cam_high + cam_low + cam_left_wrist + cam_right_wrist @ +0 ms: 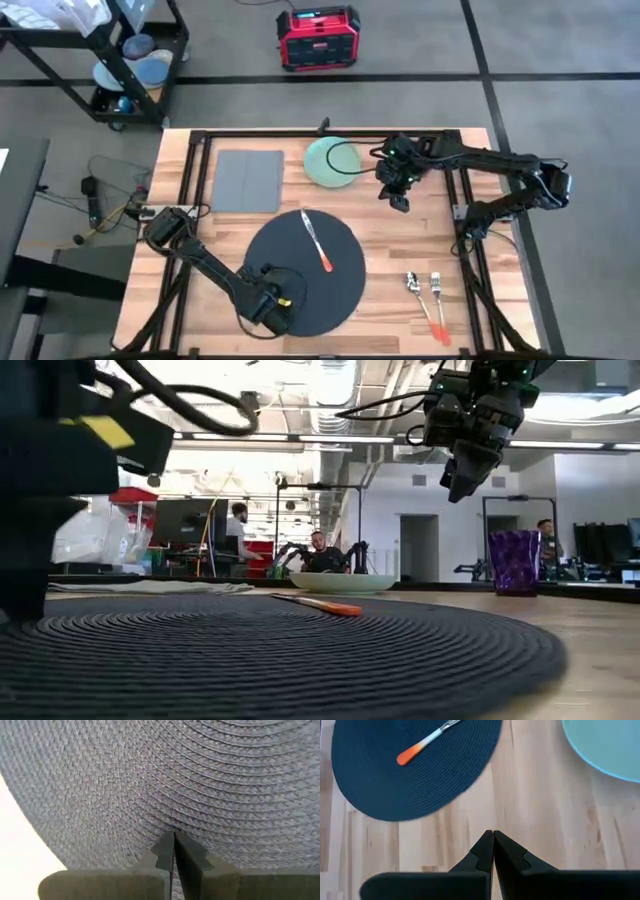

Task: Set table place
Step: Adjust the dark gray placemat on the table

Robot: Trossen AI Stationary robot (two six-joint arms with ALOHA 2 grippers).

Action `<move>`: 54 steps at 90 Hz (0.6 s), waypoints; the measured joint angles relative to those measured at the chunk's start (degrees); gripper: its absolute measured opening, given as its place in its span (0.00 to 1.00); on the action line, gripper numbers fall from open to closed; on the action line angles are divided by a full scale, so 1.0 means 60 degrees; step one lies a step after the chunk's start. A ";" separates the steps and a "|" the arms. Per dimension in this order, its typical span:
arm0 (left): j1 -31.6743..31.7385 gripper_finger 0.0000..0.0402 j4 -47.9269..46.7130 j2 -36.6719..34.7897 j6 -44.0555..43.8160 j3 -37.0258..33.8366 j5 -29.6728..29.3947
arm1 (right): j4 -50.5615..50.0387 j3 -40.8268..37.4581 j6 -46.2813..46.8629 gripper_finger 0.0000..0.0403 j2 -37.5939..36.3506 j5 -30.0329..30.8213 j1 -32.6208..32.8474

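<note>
The round black-grey placemat (300, 275) lies flat on the light-wood table (400, 245). A knife with an orange handle (318, 245) lies on it. My left gripper (275, 310) is shut and low over the mat's near-left part, whose weave (200, 775) fills the left wrist view. My right gripper (400, 198) is shut and hangs high above bare wood (545, 810) between the mat (395, 775) and the pale green plate (332, 162). Nothing is between its fingers (458, 485). My left gripper points its shut fingers (165, 850) down at the placemat, a little in from its near-left rim (30, 815). I cannot tell whether the tips touch the weave.
A grey napkin (247, 180) lies at the far left, next to the plate. A spoon (413, 288) and a fork (437, 292) with orange handles lie near the right front. A black cart (120, 60) and a red box (318, 38) stand beyond the table. People sit in the room behind.
</note>
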 joint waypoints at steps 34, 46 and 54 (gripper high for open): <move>0.0836 0.00 -0.0475 -0.0036 0.0898 -0.0046 -0.0121 | 0.1194 0.0004 0.0385 0.00 0.1486 -0.1674 0.1507; 0.0934 0.00 -0.0555 -0.0253 0.0913 -0.0050 -0.0123 | 0.2190 0.0004 0.0763 0.00 0.2365 -0.1763 0.2273; 0.0934 0.00 -0.0542 -0.0310 0.1105 -0.0061 -0.0312 | 0.2741 0.0004 0.0975 0.00 0.2777 -0.1840 0.2486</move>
